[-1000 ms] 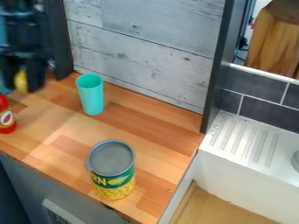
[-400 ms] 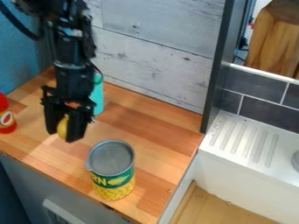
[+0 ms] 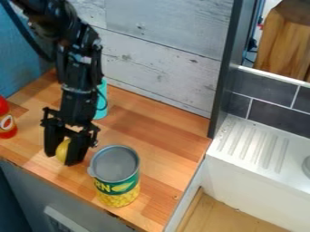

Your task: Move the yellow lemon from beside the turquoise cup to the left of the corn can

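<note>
The gripper hangs low over the left part of the wooden counter, shut on a yellow, rounded object held between its two fingers. Just right of it stands a large corn can with a grey top and a green and yellow label. Behind the arm, a turquoise cup is upright and partly hidden by it. At the left edge is a red bottle with a white label.
The wooden counter ends at a front edge and at a right edge beside a white sink with a ribbed drainboard. A grey plank wall and a dark upright panel bound it behind and at right.
From the upper left, the gripper has come forward, right and down with the yellow object between its fingers. The can, cup and bottle have stayed in place.
</note>
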`<state>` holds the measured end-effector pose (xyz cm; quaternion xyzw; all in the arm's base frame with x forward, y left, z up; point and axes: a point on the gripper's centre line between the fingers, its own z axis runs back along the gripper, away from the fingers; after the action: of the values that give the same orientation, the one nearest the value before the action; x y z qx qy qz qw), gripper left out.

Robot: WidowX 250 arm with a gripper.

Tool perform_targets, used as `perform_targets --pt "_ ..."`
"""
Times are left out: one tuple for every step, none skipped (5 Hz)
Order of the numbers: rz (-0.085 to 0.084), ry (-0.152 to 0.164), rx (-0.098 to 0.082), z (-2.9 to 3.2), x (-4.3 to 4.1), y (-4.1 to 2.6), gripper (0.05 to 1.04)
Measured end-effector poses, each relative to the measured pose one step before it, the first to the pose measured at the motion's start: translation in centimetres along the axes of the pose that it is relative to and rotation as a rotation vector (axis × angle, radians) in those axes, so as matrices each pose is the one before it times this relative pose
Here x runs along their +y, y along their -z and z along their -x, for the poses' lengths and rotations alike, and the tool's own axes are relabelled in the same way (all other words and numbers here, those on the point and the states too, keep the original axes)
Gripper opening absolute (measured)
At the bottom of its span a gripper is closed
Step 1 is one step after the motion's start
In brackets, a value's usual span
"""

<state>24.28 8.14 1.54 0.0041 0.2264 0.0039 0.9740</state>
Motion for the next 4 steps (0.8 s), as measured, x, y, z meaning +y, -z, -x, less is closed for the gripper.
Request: perform_targets --pt "0.077 -0.0236 -0.0357 0.061 1.474 0.247 0.69" --pt "0.0224 -0.01 -0.0194 -0.173 0.123 0.029 0.69" --pt "-0.0035 -0.0021 0.0152 0.253 0.05 0.034 0.735" --pt "-0.0168 -0.0069 0.0058 -0.003 0.21 -0.379 0.905"
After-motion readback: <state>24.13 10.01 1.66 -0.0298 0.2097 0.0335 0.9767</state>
